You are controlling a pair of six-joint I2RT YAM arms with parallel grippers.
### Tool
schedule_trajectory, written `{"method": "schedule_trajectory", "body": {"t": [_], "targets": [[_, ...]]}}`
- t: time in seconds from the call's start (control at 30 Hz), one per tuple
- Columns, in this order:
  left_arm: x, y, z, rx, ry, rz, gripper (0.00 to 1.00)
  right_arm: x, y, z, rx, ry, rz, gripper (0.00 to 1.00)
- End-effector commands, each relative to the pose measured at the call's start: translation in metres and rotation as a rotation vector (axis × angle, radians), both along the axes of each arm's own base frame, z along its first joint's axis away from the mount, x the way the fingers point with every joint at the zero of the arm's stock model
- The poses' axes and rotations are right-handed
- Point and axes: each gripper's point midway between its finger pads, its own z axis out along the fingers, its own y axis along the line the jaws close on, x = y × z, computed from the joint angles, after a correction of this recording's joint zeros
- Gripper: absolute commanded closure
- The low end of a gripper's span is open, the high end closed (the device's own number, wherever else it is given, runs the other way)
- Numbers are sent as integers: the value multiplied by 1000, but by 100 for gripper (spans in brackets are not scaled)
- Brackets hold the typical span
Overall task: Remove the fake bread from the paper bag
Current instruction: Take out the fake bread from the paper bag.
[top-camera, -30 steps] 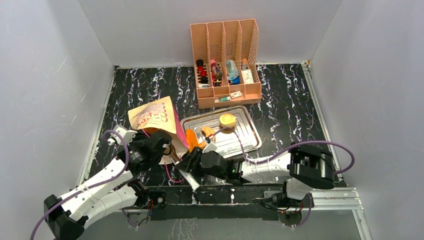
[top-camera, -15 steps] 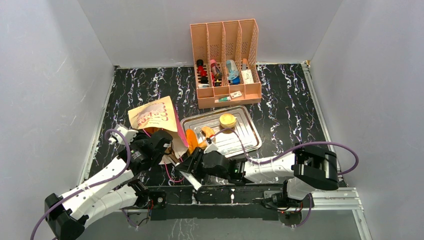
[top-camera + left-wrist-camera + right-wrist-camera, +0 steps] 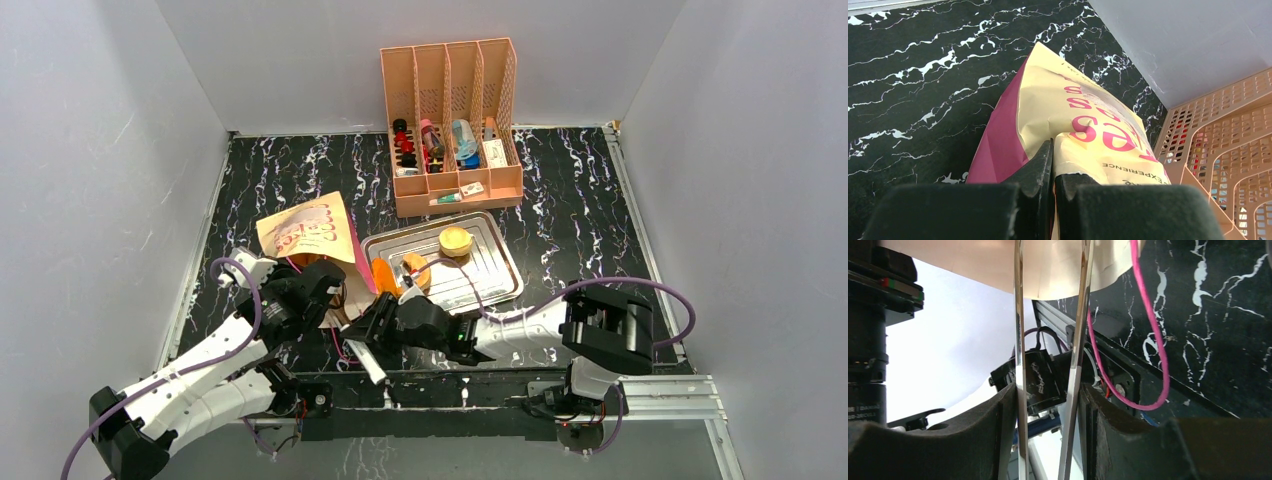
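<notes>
Top view: bright, even overhead light, sharp throughout; soft short shadows on table point(image 3: 570, 220); dull sheen on tray point(image 3: 485, 275)

Left wrist: bag point(image 3: 1083, 115) well lit, in focus; left fingers point(image 3: 1035, 170) dark, blurred, close to lens; far corners slightly soft

Right wrist: backlit; wall point(image 3: 958, 315) blown out white; right fingers point(image 3: 948, 440) near black, soft; glare on thin shiny edges between them; cord point(image 3: 1155, 340) sharp
</notes>
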Motion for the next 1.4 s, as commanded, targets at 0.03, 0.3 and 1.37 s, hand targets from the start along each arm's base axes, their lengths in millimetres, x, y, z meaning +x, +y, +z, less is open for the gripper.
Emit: {"method": "schedule_trajectory", "body": {"t": [0.03, 0.3, 1.37], "targets": [[-2, 3, -5, 7, 3, 2, 100, 2, 24, 59, 197, 11, 23, 58], [-3, 3, -9, 6, 9, -3, 100, 3, 30, 53, 221, 71, 41, 58], [3, -5, -15, 17, 24, -44, 100, 27, 50, 45, 305, 118, 130, 55]]}}
